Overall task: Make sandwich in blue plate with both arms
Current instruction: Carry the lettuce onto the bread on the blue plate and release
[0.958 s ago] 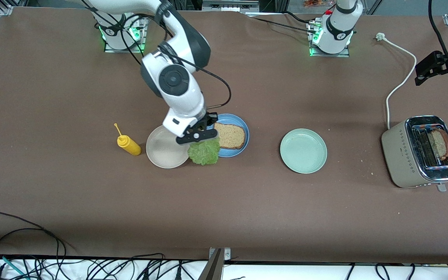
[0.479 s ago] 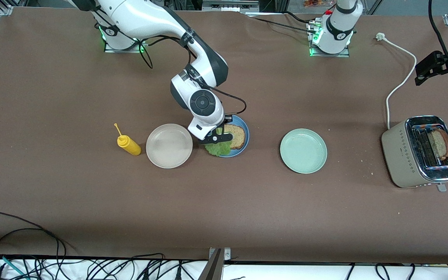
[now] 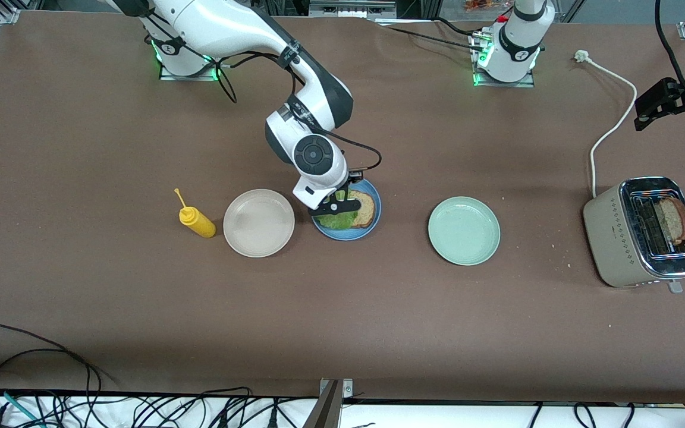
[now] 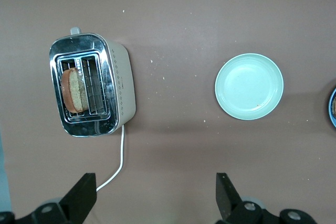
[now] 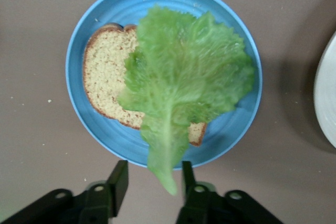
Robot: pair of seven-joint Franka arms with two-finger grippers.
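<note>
Brown tabletop fills my front view. On the blue plate [image 5: 84, 119] a bread slice [image 5: 107, 74] lies under the lettuce leaf [image 5: 184, 85], whose stem sticks out past the plate's rim, its tip between my right gripper's parted fingers. My left gripper [image 4: 157, 195] waits wide apart over the toaster [image 4: 92, 85] end.

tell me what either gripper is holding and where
Nothing. The right gripper has its jaws apart around the lettuce stem, leaf lying on the bread; the left gripper hangs open, empty.
</note>
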